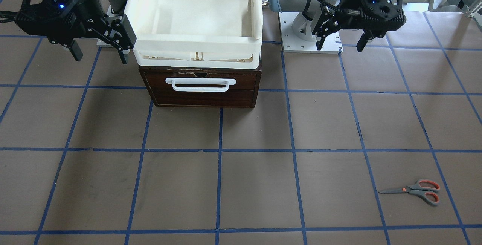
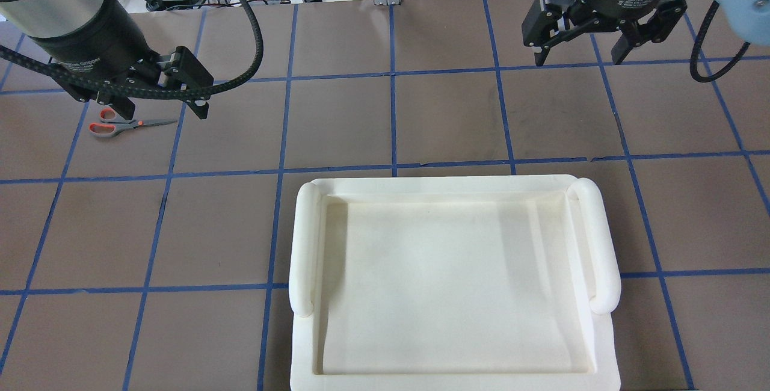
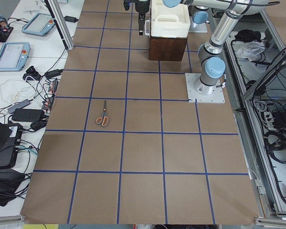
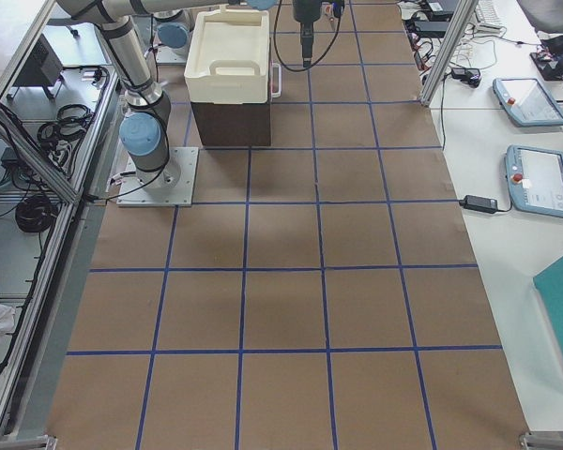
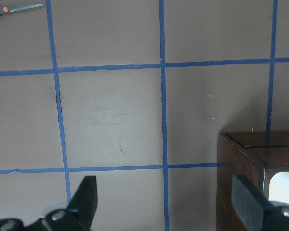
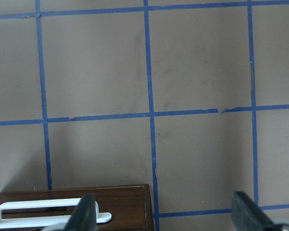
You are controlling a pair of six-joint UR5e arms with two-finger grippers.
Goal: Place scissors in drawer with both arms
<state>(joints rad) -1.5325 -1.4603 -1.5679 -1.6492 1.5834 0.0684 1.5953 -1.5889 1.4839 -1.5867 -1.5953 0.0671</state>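
Note:
The scissors (image 1: pixel 412 191) lie flat on the brown table, far from the robot on its left side; they also show in the overhead view (image 2: pixel 123 125) and at the top left of the left wrist view (image 5: pixel 14 8). The dark brown drawer (image 1: pixel 203 88) is shut, its white bar handle (image 1: pixel 200 84) facing away from the robot. My left gripper (image 1: pixel 340 43) is open and empty, high above the table beside the drawer unit and well short of the scissors. My right gripper (image 1: pixel 100 53) is open and empty, hovering next to the other side of the drawer unit.
A cream-white plastic tray (image 1: pixel 196 41) sits on top of the drawer unit. Blue tape lines grid the table. The arms' base plates (image 1: pixel 310 41) stand behind the drawer unit. Operator tablets and cables (image 3: pixel 19 57) lie past the table's far edge.

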